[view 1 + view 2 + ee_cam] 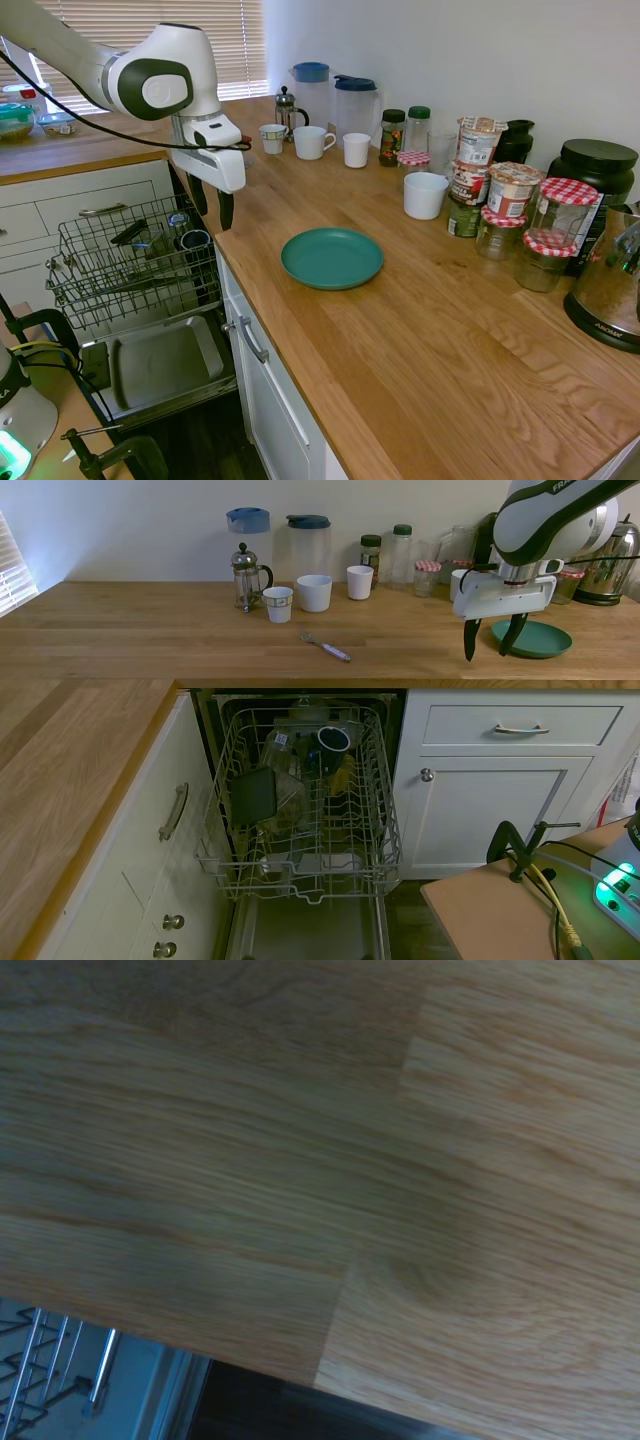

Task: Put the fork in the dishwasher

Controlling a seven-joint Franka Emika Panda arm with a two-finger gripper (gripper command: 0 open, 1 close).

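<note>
the fork (pixel 326 647) is seen lying flat on the wooden worktop (pixel 150 630) in the second exterior view, at about 5 o'clock from the two white cups by the french press (pixel 248 576), its pale handle pointing towards 4 o'clock. it is hidden behind the arm in the first exterior view. the gripper (pixel 491 637) hangs above the worktop's front edge, well apart from the fork at the gripper's 9 o'clock and just beside the teal plate (pixel 545 639), which sits at the gripper's 3 o'clock. the two dark fingers (pixel 226 209) are spread apart and point downwards, with nothing held between them. only bare wood and a sliver of rack are shown in the wrist view.

the dishwasher (pixel 300 810) stands open beneath the worktop, its wire rack (pixel 130 262) pulled out with dark cups and other ware in it, at roughly 6 o'clock from the fork.

the task is judged to be at its first step: the reach to the fork, with no grasp yet made. the next move calls for the gripper to be carried along the worktop towards 9 o'clock in the second exterior view, turned so the fingers straddle the thin handle crosswise, and lowered almost to the wood, since so flat a utensil leaves little to pinch.
</note>
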